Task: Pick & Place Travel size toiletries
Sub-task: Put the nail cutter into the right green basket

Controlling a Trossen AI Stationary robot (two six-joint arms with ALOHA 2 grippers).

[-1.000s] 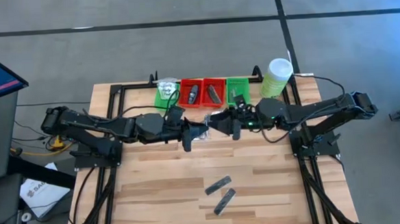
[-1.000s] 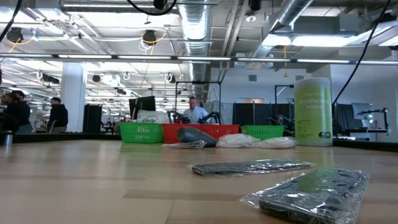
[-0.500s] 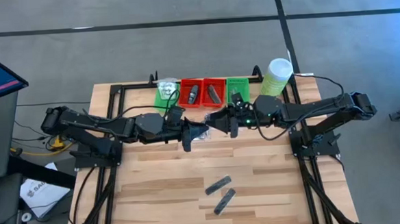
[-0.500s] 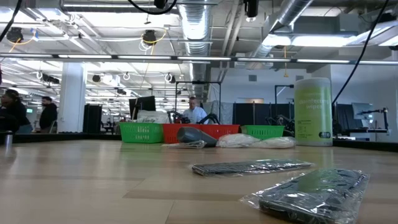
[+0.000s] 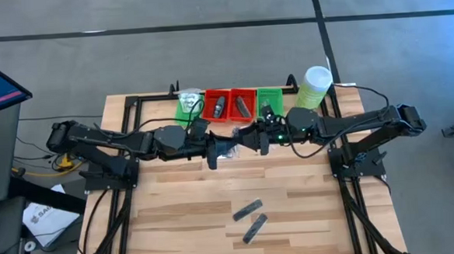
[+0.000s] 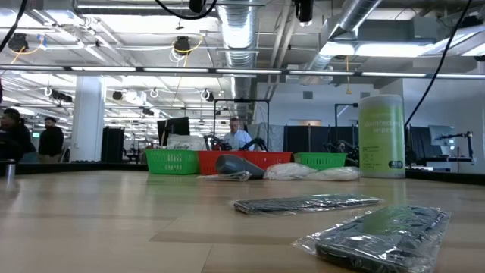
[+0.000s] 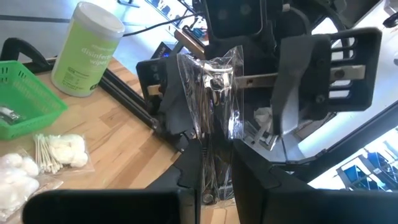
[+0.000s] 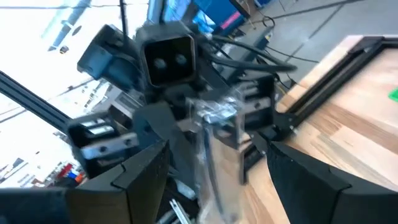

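High above the table's middle my two grippers meet tip to tip. My left gripper (image 5: 216, 149) (image 7: 214, 158) is shut on a dark bar in a clear plastic wrapper (image 7: 211, 93) (image 8: 217, 143). The bar sticks out ahead of it toward my right gripper (image 5: 249, 138) (image 8: 217, 152). That gripper is open, with one finger on either side of the wrapper's free end. Two more wrapped dark bars (image 5: 247, 211) (image 5: 254, 228) lie flat near the table's front edge. My left gripper pinches one end of the wrapped bar (image 7: 211, 171) between its two fingers (image 7: 186, 177). The fingers run about level, pointing toward the table's right side and along the bar. The bar is lifted clear of the table, and its other end (image 7: 211, 62) reaches between the right gripper's open fingers.
Along the far edge stand a green tray (image 5: 187, 110), red trays (image 5: 230, 105), another green tray (image 5: 269, 98) and a tall pale green canister (image 5: 314, 88). White soft packets (image 7: 59, 152) (image 6: 311, 172) and a dark oval piece (image 6: 239, 165) lie before the trays. The table's middle is bare wood.
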